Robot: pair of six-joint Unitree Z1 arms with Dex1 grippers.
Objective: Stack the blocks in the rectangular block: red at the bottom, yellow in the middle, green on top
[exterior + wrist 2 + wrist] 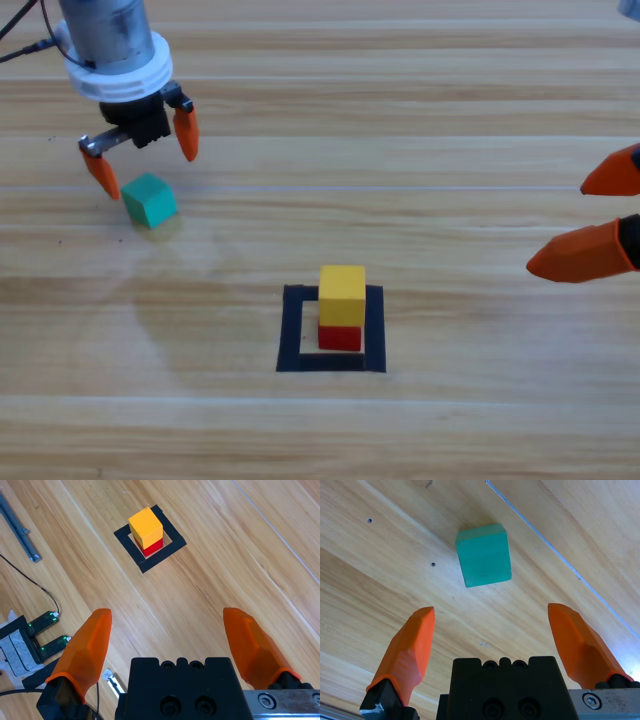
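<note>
Grey arm [112, 35], 2 orange fingers [186, 132], black body.

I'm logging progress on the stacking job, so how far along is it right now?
Done: the red cube sits inside the black tape square with the yellow cube on top. In hand: the left gripper, jaws open, hovers by the green cube, not gripping it. Left: grasp green and stack it on yellow. The right gripper waits open at the right edge.

The yellow block [342, 282] sits on the red block [340, 337] inside the rectangular block [291, 330]; the green block [150, 199] lies far left on the table [450, 420].
</note>
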